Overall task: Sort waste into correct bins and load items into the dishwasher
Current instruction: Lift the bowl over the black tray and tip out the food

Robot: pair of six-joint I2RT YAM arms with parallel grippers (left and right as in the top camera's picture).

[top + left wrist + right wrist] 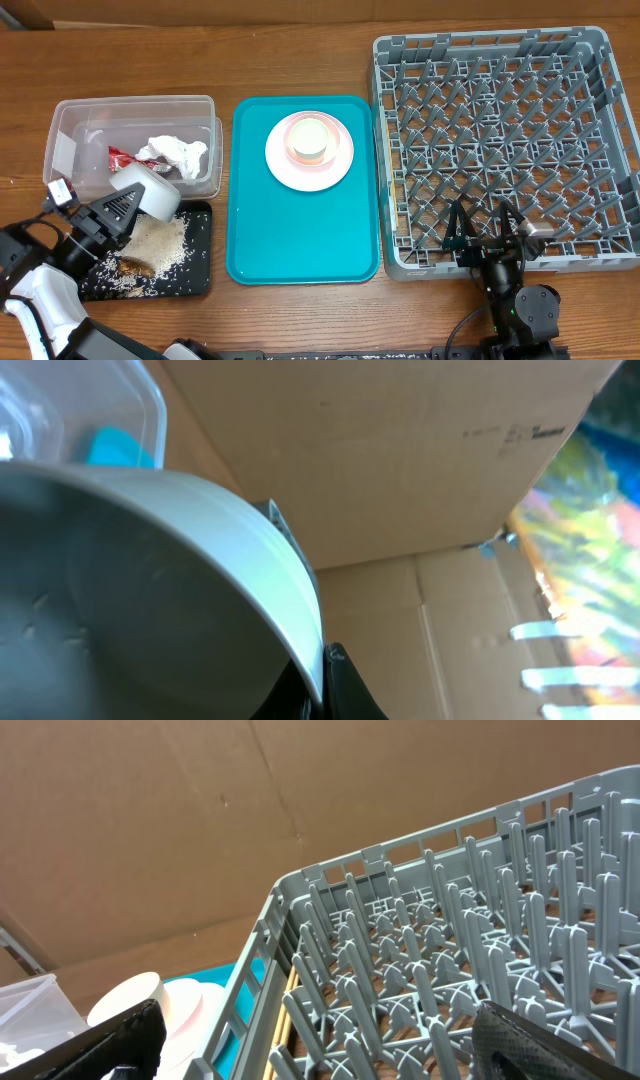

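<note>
My left gripper [118,208] is shut on the rim of a white bowl [150,190], tipped on its side over the black tray [198,280], where whitish rice scraps with brown bits [150,252] lie. In the left wrist view the bowl [150,600] fills the lower left of the frame, its rim pinched between the fingers [325,680]. The clear tub [70,120] holds the red wrapper [122,155] and the white napkin [178,153]. A pinkish bowl [309,138] sits on the white plate [300,172]. My right gripper [485,228] is open and empty over the grey dish rack [500,60], whose back left corner shows in the right wrist view [420,980].
The teal tray [300,240] lies between the bins and the rack and carries the plate. The plate and bowl also show in the right wrist view [190,1010]. Brown cardboard walls stand behind the table.
</note>
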